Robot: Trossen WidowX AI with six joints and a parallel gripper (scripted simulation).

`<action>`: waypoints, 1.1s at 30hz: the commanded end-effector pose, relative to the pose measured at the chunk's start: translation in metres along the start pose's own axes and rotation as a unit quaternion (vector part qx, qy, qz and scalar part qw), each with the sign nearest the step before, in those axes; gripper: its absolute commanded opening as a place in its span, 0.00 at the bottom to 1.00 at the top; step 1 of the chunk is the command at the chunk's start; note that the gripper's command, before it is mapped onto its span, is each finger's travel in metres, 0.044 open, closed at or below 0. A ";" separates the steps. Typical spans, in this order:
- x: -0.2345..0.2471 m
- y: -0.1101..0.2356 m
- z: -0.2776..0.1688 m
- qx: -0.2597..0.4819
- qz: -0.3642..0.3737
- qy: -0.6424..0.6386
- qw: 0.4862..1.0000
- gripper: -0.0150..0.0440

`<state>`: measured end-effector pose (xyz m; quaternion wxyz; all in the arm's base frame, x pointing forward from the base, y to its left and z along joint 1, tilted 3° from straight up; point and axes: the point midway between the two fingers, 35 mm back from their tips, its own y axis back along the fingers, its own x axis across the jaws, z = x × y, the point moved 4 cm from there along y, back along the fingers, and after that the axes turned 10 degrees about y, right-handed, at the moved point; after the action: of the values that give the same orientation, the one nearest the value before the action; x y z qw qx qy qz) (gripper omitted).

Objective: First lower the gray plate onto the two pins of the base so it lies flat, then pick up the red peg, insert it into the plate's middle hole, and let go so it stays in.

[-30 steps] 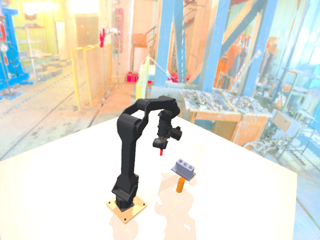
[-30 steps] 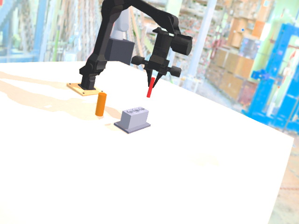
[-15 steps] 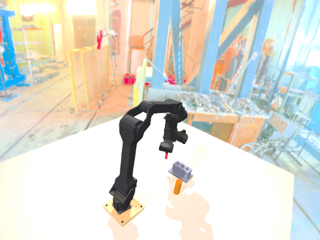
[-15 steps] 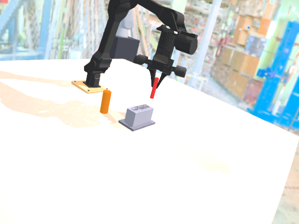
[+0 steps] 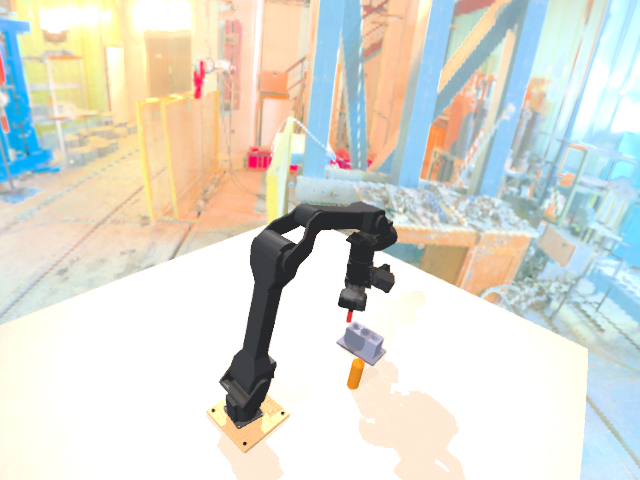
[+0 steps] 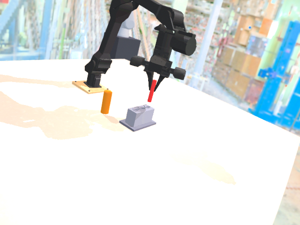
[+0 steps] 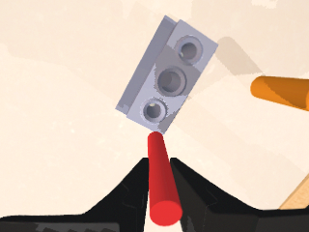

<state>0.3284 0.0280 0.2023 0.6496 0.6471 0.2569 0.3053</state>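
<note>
My gripper (image 5: 351, 308) (image 6: 153, 90) (image 7: 158, 163) is shut on the red peg (image 5: 349, 314) (image 6: 151, 91) (image 7: 160, 179), which hangs point down just above the gray plate (image 5: 363, 337) (image 6: 140, 115) (image 7: 170, 79). The plate lies flat on its base (image 5: 375, 356) (image 6: 125, 123) (image 7: 145, 72), with pin tops showing in its two outer holes. The middle hole (image 7: 170, 80) is empty. In the wrist view the peg's tip is beside the plate's near end, short of the middle hole.
An orange cylinder (image 5: 354, 374) (image 6: 106, 102) (image 7: 282, 92) stands upright on the white table close beside the base. The arm's wooden mounting plate (image 5: 248, 419) (image 6: 90, 87) is farther off.
</note>
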 end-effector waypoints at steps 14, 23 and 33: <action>-0.021 0.001 0.046 -0.002 0.005 0.006 1.000 0.25; -0.021 0.001 0.046 -0.002 0.005 0.007 1.000 0.25; -0.022 0.001 0.046 -0.002 0.005 0.007 1.000 0.25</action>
<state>0.3474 -0.0194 0.2028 0.6492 0.6453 0.2565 0.3104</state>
